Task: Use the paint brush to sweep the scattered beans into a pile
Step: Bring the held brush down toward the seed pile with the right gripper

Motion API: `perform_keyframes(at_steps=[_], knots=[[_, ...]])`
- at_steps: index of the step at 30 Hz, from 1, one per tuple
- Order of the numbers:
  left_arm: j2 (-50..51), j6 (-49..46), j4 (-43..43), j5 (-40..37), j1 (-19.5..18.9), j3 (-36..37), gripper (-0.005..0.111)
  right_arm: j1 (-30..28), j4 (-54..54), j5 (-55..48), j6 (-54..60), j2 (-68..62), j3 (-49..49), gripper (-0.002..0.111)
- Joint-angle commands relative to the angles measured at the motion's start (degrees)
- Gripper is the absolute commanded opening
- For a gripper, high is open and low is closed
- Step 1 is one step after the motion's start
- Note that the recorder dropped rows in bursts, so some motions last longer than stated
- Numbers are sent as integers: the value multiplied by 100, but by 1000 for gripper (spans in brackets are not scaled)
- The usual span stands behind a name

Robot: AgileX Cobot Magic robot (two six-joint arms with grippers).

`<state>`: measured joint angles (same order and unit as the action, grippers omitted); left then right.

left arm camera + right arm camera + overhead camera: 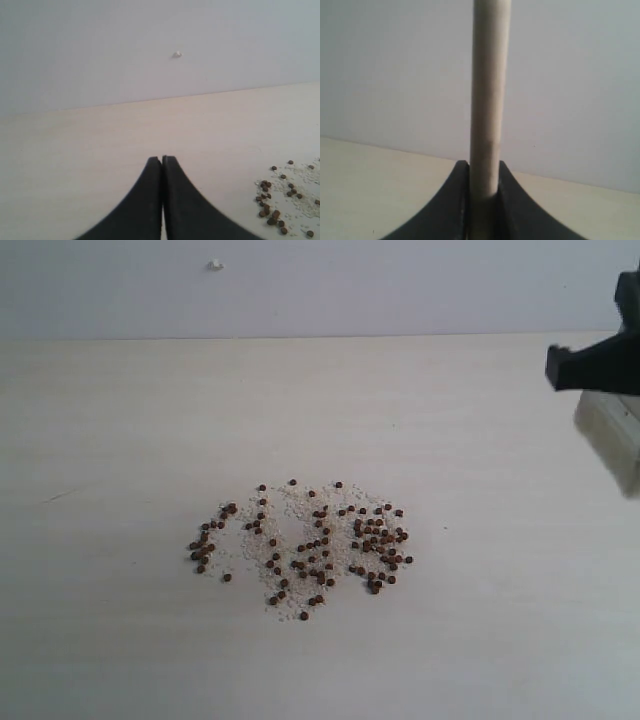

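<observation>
We are seeing a pale table meeting a plain wall at the far side. A small white speck is sitting on the wall, left of centre. Whitish grains are lying mid-table.

Dozens of little brown beans, too many to count one by one. One paint brush. Two grippers: the left gripper and the right gripper.

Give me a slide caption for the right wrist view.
Right claw shut on the paint brush handle, pale table and plain wall behind.
</observation>
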<state>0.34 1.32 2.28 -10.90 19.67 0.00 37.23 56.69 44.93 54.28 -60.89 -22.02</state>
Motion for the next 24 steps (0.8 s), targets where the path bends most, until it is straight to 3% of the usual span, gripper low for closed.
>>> perform_keyframes(at_steps=[1,5,11,17,24], knots=[[-34,46,-53,54,25,0,0,604,-68,1031,-60,-583,137,0],[-34,46,-53,54,25,0,0,1036,145,1561,-204,-1515,-101,0],[-34,46,-53,54,25,0,0,1111,439,2286,-1139,-3252,-608,0],[-34,46,-53,54,25,0,0,1111,449,2188,-1868,-4308,-999,0],[-34,46,-53,54,25,0,0,1111,265,901,-1864,-4512,-1541,0]])
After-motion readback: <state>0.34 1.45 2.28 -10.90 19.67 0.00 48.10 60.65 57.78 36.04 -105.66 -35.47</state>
